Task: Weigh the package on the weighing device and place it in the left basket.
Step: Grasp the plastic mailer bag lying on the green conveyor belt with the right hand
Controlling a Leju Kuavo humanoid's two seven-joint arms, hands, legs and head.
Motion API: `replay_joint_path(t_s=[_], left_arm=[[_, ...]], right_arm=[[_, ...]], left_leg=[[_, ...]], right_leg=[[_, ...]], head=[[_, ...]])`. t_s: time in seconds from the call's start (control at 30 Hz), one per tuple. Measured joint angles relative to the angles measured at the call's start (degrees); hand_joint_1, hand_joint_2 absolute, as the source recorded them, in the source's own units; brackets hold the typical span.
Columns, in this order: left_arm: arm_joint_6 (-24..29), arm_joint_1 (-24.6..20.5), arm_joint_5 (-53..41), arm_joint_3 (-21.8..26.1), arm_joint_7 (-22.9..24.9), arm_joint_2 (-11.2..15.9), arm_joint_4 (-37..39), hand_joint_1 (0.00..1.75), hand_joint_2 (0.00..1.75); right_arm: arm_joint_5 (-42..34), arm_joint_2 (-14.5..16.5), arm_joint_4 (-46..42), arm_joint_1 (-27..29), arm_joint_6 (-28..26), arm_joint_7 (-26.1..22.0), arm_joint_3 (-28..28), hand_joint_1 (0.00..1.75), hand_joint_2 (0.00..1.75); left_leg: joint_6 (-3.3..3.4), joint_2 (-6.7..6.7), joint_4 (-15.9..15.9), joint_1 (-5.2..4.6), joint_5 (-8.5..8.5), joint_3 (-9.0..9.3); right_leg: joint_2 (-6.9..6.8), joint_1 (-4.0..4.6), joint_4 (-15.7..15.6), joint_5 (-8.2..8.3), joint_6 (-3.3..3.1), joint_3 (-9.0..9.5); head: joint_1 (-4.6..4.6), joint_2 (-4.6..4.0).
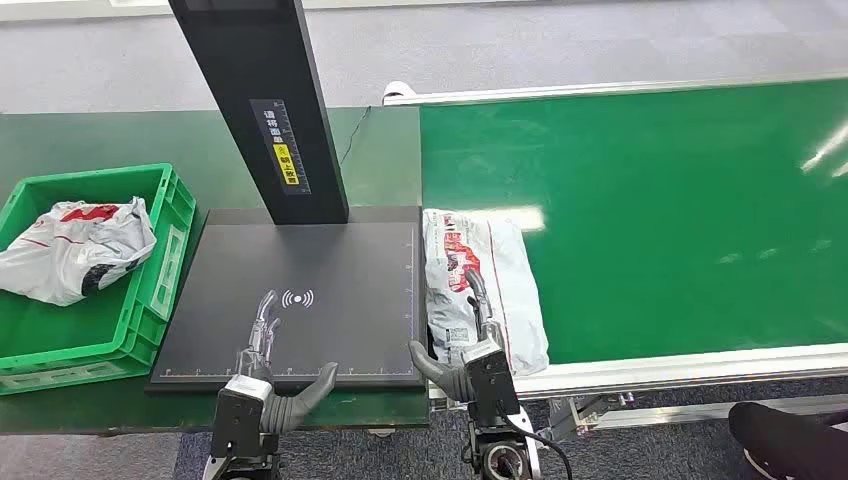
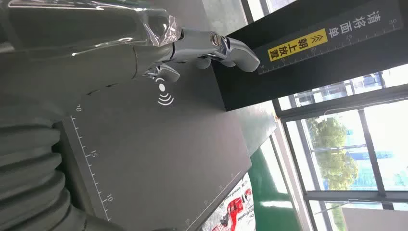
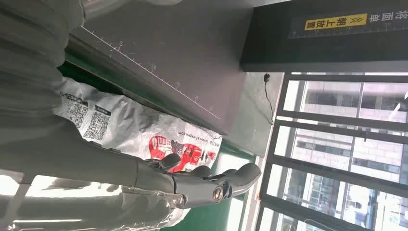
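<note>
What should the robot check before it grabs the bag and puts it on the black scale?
1. Package within reach, on the belt edge beside the scale: ok.
2. Right hand over the package: ok; firm hold: not yet.
3. Scale plate free of packages: ok.
4. Left hand at the near edge of the plate, most of it clear: ok.
5. Left basket has room beside its one bag: ok.
</note>
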Motion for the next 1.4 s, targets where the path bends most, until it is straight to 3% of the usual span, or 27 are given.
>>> replay_joint_path(t_s=[1.4], left_arm=[[1.1,1.78,0.58,-1.74,-0.01,0.44,-1.86,0.0,1.75]], right_arm=[[-0.9,-0.46,-0.5,1.32,-0.86,0.12,1.06,0.0,1.75]], left_leg=[[0.0,-0.02,0.0,0.0,-0.01,0.0]], right_leg=[[-0.03,0.0,-0.01,-0.01,0.0,-0.01]], head=[[0.0,0.0]])
